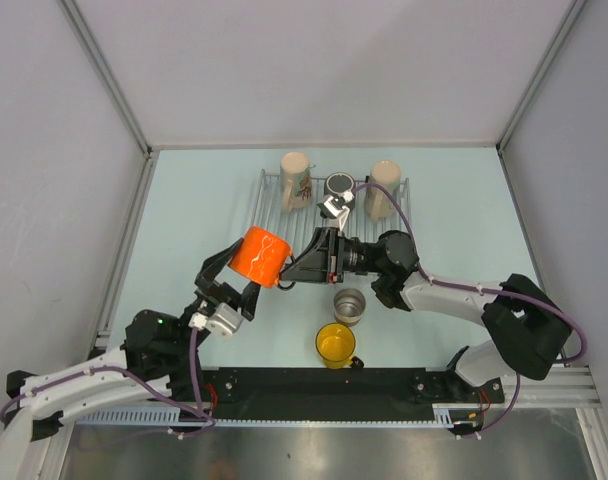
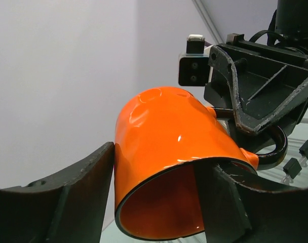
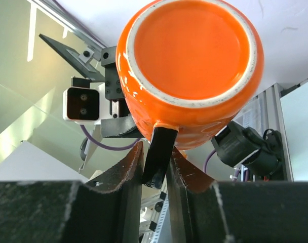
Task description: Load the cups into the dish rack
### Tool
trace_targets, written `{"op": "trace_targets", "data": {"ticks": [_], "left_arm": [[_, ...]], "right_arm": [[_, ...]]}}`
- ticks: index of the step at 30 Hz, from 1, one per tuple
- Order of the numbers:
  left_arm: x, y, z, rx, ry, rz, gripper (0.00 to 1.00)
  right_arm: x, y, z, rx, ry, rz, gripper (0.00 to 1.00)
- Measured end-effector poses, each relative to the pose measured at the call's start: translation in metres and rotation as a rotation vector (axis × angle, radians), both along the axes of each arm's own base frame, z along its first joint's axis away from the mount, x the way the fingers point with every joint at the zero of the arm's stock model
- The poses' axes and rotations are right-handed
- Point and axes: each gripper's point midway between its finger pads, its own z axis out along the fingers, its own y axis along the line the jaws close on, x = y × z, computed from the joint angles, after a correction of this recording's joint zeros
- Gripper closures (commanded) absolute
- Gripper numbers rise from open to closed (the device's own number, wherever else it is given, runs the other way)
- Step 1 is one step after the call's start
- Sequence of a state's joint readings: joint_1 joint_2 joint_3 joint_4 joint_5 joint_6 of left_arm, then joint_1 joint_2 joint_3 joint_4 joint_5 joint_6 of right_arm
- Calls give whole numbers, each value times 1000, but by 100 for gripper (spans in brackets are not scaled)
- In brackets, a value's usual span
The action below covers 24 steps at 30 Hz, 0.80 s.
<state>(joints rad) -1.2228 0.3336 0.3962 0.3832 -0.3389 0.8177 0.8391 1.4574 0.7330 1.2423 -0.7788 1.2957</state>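
Note:
The orange cup hangs in the air above the table's middle, between both arms. My right gripper is shut on its black handle, with the cup's base facing that camera. My left gripper is open at the cup's mouth: one finger lies against the outer wall, the other is inside the rim. The dish rack at the back holds a patterned cream cup, a dark cup and a plain cream cup.
A shiny steel cup and a yellow cup stand on the pale green table near the front, below the right arm. Grey walls close in the left, right and back. The black base rail runs along the near edge.

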Motion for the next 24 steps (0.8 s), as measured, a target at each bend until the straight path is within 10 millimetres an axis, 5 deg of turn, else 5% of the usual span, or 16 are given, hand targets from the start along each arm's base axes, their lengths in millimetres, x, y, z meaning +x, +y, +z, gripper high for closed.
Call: {"op": "trace_targets", "data": {"ticks": [14,21,24], "left_arm": [[-3,9,-9,-19,9,-4,27],[-2,8,-22,12,23,3,24],[-2,8,-21,8,21,2,24]], "right_arm": [[4,-1,4,-41,-96,-76,100],[29,-3,31,-80,-235,-284,100],[37,-2,27,-136,-276,-353,100]]}}
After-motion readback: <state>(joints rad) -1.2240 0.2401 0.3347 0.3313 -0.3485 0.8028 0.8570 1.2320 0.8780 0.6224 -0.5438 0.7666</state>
